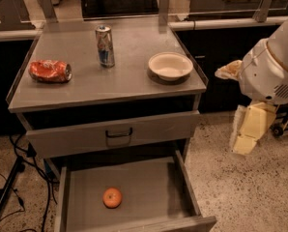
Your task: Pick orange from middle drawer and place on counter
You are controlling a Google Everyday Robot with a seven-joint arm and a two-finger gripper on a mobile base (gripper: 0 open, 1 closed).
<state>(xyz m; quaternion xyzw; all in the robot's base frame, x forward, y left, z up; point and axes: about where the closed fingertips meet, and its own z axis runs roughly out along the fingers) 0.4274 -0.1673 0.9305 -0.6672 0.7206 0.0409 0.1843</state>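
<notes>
The orange lies on the floor of the open middle drawer, left of its middle. The drawer is pulled out at the bottom of the view. The counter is the grey metal top above it. My gripper hangs at the right, off the cabinet's right side, about level with the upper drawer front. It is well above and to the right of the orange and holds nothing that I can see. The white arm housing sits above it.
On the counter stand a white bowl at the right, a drink can in the middle and a red-and-silver crushed drink can at the left. A closed drawer front with a black loop handle is above the open drawer. Cables run on the floor at the left.
</notes>
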